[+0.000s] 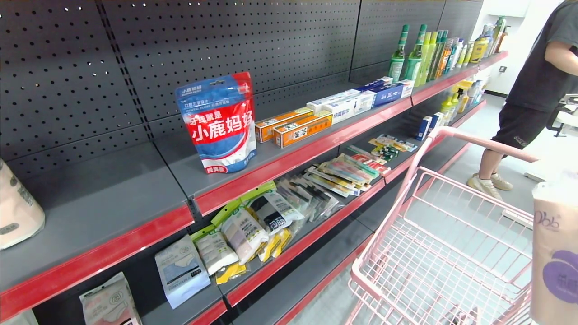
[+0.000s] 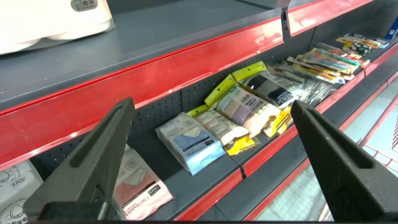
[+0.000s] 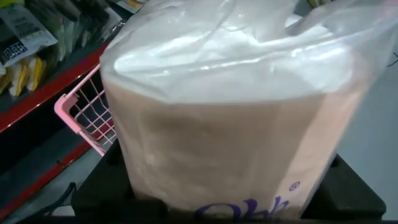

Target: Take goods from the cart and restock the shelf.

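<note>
While the right tool (image 3: 230, 205) clamps the paper-roll pack (image 3: 236, 124) through loose plastic wrap, over the cart (image 1: 451, 133), the pack may slip out; the left tool (image 2: 211, 106) gapes empty before the shelf (image 2: 174, 59).

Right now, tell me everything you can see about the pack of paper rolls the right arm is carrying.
The pack of paper rolls is wrapped in clear, glossy film, wrinkled and loose at the top, with white roll ends showing beneath. Its lower wrap is printed tan with purple lettering and a purple round patch. It stands upright, off any surface, over the right side of the pink cart. The right pincer clamps it low down, with dark fingers pressed against both sides.
</note>
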`<state>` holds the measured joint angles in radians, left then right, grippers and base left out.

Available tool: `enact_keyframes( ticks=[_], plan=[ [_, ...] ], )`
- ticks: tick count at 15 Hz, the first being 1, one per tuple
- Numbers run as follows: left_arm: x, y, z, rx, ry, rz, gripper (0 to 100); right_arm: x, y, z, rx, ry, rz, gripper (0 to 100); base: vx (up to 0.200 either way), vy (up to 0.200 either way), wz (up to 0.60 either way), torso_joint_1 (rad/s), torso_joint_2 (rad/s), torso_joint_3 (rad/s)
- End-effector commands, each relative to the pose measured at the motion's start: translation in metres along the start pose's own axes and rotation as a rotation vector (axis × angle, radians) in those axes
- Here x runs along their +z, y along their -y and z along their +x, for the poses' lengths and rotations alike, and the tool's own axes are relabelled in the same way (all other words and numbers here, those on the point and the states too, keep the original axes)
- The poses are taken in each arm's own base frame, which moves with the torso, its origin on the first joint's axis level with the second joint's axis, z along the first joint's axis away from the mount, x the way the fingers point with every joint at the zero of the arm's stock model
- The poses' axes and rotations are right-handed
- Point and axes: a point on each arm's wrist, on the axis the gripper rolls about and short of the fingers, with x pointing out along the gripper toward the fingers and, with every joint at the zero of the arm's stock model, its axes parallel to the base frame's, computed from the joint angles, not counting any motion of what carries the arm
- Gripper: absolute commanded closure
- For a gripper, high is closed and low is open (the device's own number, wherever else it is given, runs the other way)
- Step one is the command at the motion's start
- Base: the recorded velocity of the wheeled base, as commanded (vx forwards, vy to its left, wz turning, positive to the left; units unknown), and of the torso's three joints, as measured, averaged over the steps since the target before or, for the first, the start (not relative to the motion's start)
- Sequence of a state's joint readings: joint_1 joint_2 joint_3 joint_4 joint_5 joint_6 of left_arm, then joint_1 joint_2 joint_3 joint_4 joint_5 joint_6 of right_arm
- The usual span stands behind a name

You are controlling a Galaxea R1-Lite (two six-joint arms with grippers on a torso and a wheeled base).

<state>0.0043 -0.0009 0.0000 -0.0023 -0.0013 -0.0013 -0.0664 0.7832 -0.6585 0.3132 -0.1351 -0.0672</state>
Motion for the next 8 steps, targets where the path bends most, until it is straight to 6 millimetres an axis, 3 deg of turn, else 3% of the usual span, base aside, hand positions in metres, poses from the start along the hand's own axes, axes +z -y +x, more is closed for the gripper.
enact_keyframes(
  ticks=[1,8],
  plan=[
    [0.0001,0.0000,0.0001,0.000,0.000,0.000,0,-0.0081,0.0034,-0.0190,-0.032,0.070,0.018,100,0.000,0.000,0.00,0.000,0.00,0.000],
    [0.0001,0.0000,0.0001,0.000,0.000,0.000,0,-0.0116,0.0035,-0.0146,-0.067,0.038,-0.068,100,0.000,0.000,0.00,0.000,0.00,0.000]
  ],
)
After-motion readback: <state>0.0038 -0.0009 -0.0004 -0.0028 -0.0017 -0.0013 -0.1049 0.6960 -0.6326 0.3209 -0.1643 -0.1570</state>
